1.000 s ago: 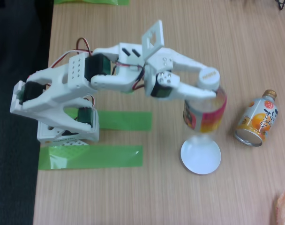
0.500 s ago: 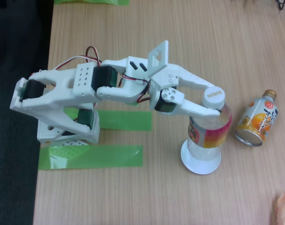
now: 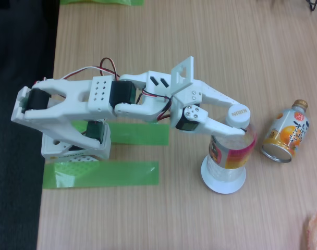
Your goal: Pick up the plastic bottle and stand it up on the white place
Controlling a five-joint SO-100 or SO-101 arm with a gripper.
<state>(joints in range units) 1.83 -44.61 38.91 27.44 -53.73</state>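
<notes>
Clear ribbed plastic: the bottle [image 3: 230,148] stands near enough upright on the white plate [image 3: 222,178], seen from above in the fixed view, white cap uppermost, label band of red, pink and yellow round its middle. Plate sits on the wooden table [image 3: 200,41] toward the right edge, nearer the near edge than the far edge.

Gripper [image 3: 241,121] clamped on the bottle at the neck and shoulder, just under the cap. One finger passes on the far side of the cap, the other lies across the shoulder on the near side. Arm reaches in from the base at the table's left edge, beside the green tape strips [image 3: 101,173].

Step in hand, as I judge it: setting down and letting go. To do it well, make sure the base is flat and centred on the plate before opening. The bottle looks to lean slightly toward the right edge, so square it first. Open the fingers slowly and evenly so neither drags the neck sideways. Draw back toward the left edge or straight up, clear of the cap; a light empty bottle tips easily.

Orange drink can [image 3: 286,133] lies on its side near the right edge, close beside the bottle but apart from it. Keep the withdrawal away from it.
</notes>
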